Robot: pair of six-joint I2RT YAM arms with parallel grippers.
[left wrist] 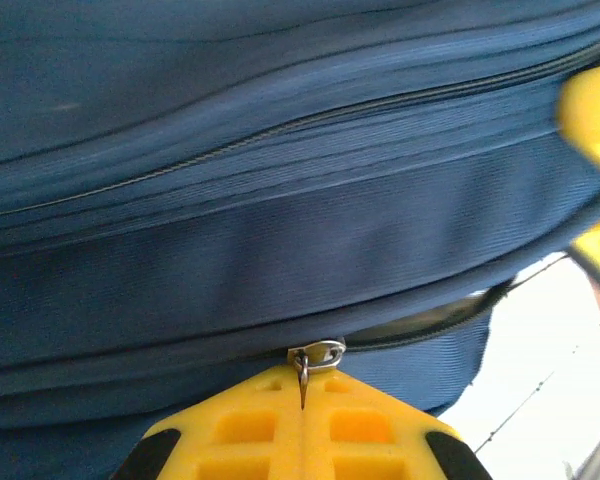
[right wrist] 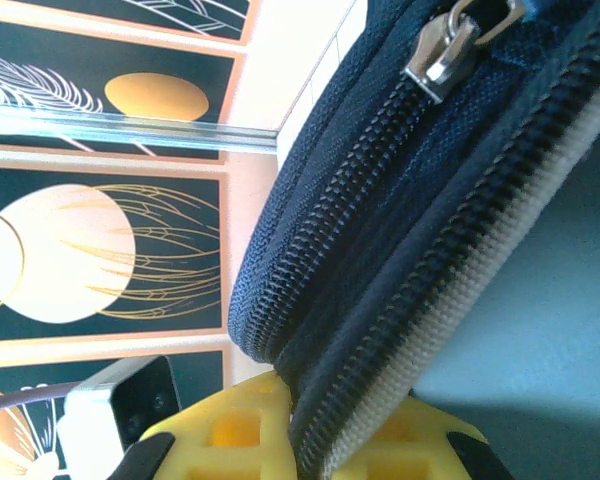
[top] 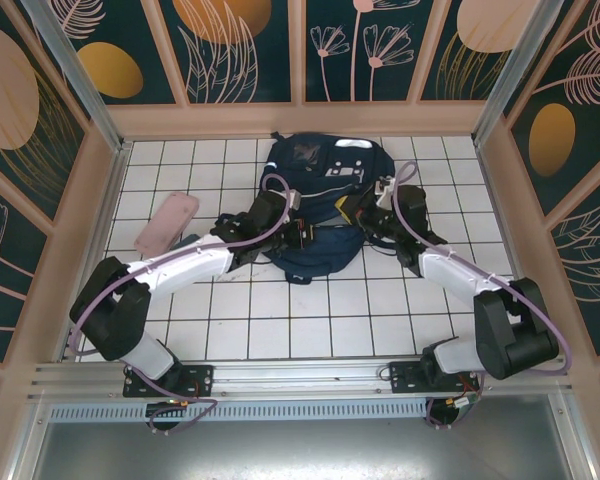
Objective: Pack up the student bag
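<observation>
My left gripper (left wrist: 302, 398) is pinched shut on the zipper pull (left wrist: 316, 356) and my right gripper (right wrist: 298, 405) clamps the student bag (top: 320, 170) by its edge, so I'd next draw the zip along.

The top view is lit brightly and evenly from above; only soft, faint shadows are cast on the tiled table (top: 310, 320); in the left wrist view the student bag (left wrist: 280, 230) is rendered slightly blurred, and the table at lower right is washed out to white; in the right wrist view the zipper teeth (right wrist: 332, 200) are sharp, the nearest fabric soft.
</observation>
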